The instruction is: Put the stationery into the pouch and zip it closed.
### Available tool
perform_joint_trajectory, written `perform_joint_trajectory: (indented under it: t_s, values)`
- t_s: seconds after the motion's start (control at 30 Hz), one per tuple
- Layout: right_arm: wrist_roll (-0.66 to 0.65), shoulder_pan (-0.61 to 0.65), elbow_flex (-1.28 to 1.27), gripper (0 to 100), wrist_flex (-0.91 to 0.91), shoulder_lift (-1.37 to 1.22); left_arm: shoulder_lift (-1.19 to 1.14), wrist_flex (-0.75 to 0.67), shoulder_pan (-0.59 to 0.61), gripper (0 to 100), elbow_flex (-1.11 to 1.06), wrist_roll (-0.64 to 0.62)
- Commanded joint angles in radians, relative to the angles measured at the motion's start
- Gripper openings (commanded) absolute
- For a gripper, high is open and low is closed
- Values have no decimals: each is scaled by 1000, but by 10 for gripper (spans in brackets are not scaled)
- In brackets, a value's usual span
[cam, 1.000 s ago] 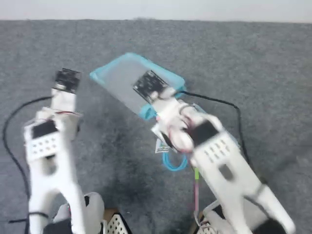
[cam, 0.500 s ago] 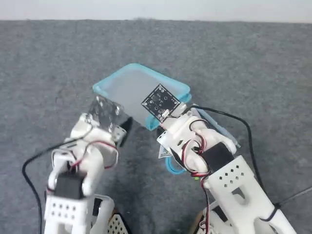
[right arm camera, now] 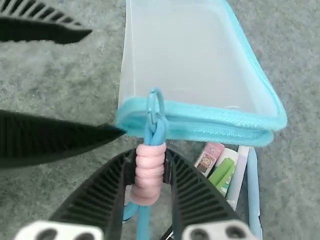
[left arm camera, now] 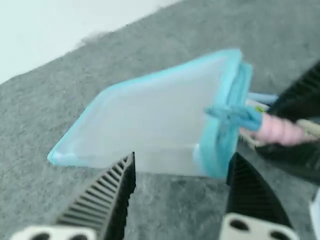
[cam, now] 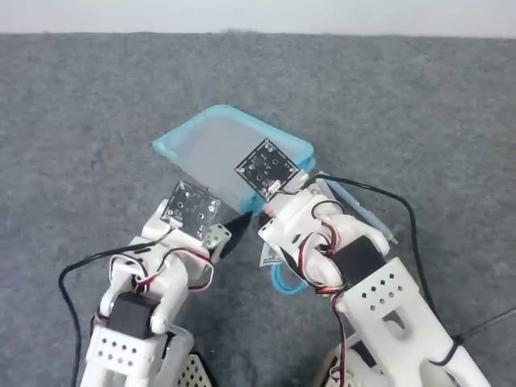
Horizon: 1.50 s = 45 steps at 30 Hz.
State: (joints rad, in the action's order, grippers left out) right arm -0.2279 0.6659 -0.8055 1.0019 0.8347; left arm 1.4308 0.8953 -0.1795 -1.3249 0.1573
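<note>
Left gripper (left arm camera: pixel 182 167) hangs released, its 2 black jaws spread wide on either side of the pouch's near corner and touching nothing. From where I stand it is low over the grey carpet (cam: pixel 81 121), just beside the zip end of the bag.

Between the 2 arms lies the pouch (cam: pixel 214 145), translucent with blue trim. It is held up off the carpet at its zip edge (right arm camera: pixel 220 127), which is turned toward the arms. I cannot tell whether that zip is run shut or partly open.

Right gripper (right arm camera: pixel 150 160) is clenched on the pink zip pull (right arm camera: pixel 149 172), which hangs off the slider at 1 corner of the zip edge. The loose stationery (right arm camera: pixel 220 167) lies outside the pouch on the carpet, just beside that edge and close under the right arm.

I judge the step in hand to be working the slider, with the left arm as the brace. To do it well, the left jaws should close on the trim at the corner nearest the pull, taking fabric only, before the right arm draws. The pull should then travel straight along the zip line and be kept low. Lifting it higher would drag the light bag fully off the carpet and toward the stationery.
</note>
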Motion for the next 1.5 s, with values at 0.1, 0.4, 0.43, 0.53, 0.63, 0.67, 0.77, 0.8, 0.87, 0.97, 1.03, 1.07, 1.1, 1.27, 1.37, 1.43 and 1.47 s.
perform_joint_trajectory:
  t_s: [0.1, 0.4, 0.43, 0.53, 0.63, 0.67, 0.77, 0.8, 0.87, 0.97, 1.03, 1.07, 1.1, 1.27, 1.37, 1.43, 1.47]
  values:
    - [9, 62, 68, 6, 24, 45, -178, -143, 23, 283, 10, -23]
    - [-9, -65, 64, 6, 24, 45, -302, -282, 219, 283, 12, -11]
    - [-20, -74, 63, 6, 24, 42, -305, -288, 233, 283, 12, -11]
    - [-29, -99, 61, 6, 24, 33, -304, -290, 272, 283, 15, -14]
    - [-31, -104, 55, 6, 24, 33, -305, -292, 278, 283, 15, -14]
    - [-35, -104, 46, 6, 24, 33, -307, -292, 278, 283, 15, -14]
    - [-35, -105, 29, 6, 24, 33, -307, -292, 290, 283, 15, -14]
    - [-35, -105, 28, 6, 24, 33, -307, -293, 293, 283, 15, -14]
    - [-29, -104, 29, 6, 24, 35, -308, -293, 293, 283, 12, -14]
    - [-26, -59, 38, 6, 24, 45, -308, -292, 269, 283, 7, -15]
    - [-28, 4, 43, 6, 24, 45, -308, -292, 239, 283, 5, -15]
    - [-34, 41, 44, 6, 30, 45, -308, -293, 229, 283, 1, -15]
    - [-34, 74, 48, 6, 39, 45, -308, -301, 221, 283, -4, -15]
    - [-71, 183, 41, 6, 85, 119, -308, -371, 221, 282, -39, -15]
    - [-78, 214, 40, 6, 125, 205, -310, -404, 216, 282, -54, -15]
    - [-86, 214, 40, 6, 139, 243, -310, -428, 212, 282, -67, -15]
    - [-98, 214, 37, 6, 147, 257, -310, -442, 201, 279, -76, -15]
